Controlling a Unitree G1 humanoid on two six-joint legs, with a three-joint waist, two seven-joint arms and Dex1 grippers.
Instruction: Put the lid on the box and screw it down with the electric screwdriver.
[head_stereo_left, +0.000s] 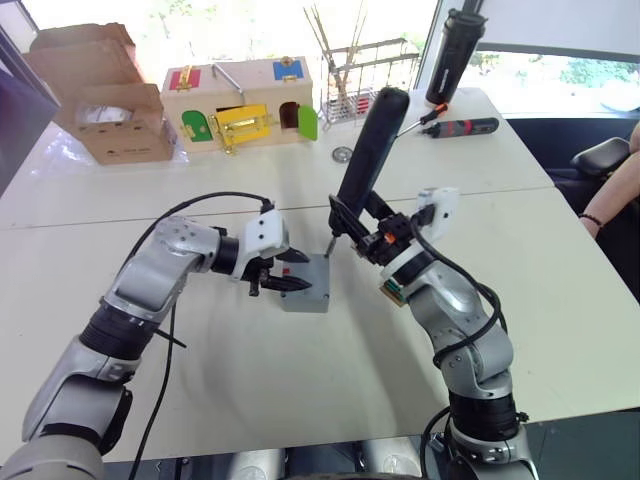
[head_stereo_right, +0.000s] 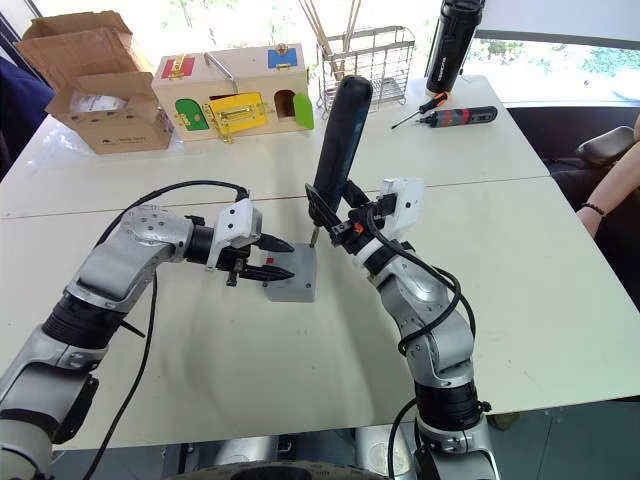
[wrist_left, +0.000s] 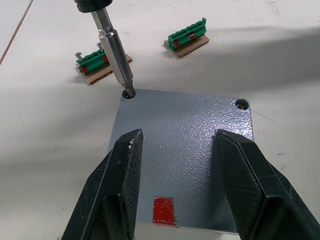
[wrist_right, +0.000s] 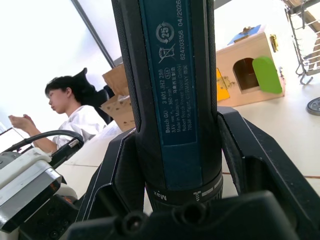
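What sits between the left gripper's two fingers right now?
The grey lid with its red mark, seen in the left wrist view. The left gripper straddles it, fingers open, while the electric screwdriver bit sits in a corner hole.

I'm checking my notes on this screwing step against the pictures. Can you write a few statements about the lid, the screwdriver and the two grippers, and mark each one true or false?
1. The flat square grey plastic lid lies on the small grey box. True.
2. The right gripper is open and holds nothing. False: it is shut on the thick dark blue-black electric screwdriver.
3. The screwdriver's metal bit sits in a corner screw hole of the lid. True.
4. The left gripper is shut with its fingers together. False: its fingers are spread apart over the lid.
5. The lid carries a small red mark. True.
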